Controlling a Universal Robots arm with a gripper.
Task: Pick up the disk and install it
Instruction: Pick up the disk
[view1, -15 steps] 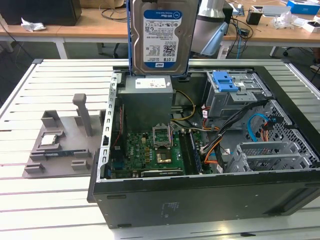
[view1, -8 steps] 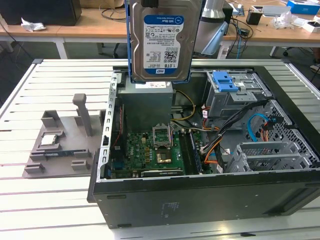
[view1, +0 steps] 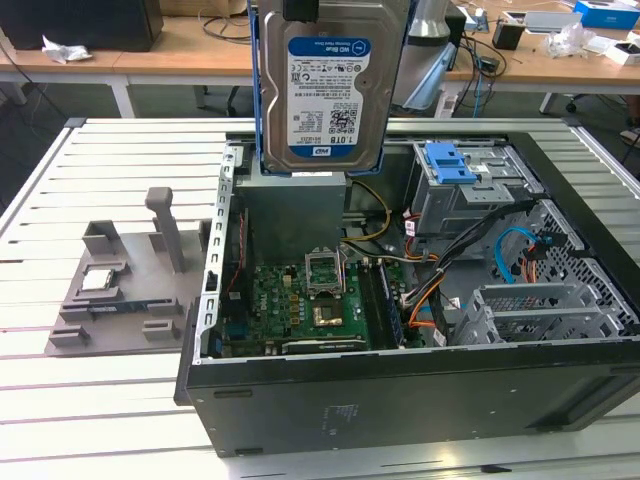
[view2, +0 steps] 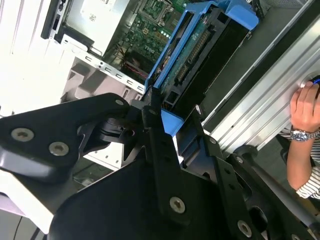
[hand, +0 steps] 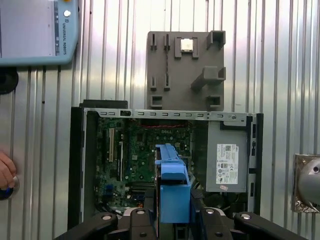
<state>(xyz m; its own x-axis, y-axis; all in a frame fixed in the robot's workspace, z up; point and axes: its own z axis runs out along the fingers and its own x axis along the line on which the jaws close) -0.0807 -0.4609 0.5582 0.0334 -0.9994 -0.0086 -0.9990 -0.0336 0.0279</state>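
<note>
Finding: my end effector (hand: 174, 202) is closed on the disk (view1: 330, 85), with the fingers clamped on either side of its blue caddy bracket. The disk hangs straight below me, lifted clear above the interior of the open computer case (view1: 400, 395), which sits on the bench (view1: 100, 400). Its long axis is upright. The labelled face is turned to the exterior view and the circuit-board face is turned away. The grey drive cage (view1: 545, 310) lies lower, toward the exterior view's right, well apart from the disk.

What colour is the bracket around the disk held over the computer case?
Blue. The bracket shows best in the first wrist view.
</note>
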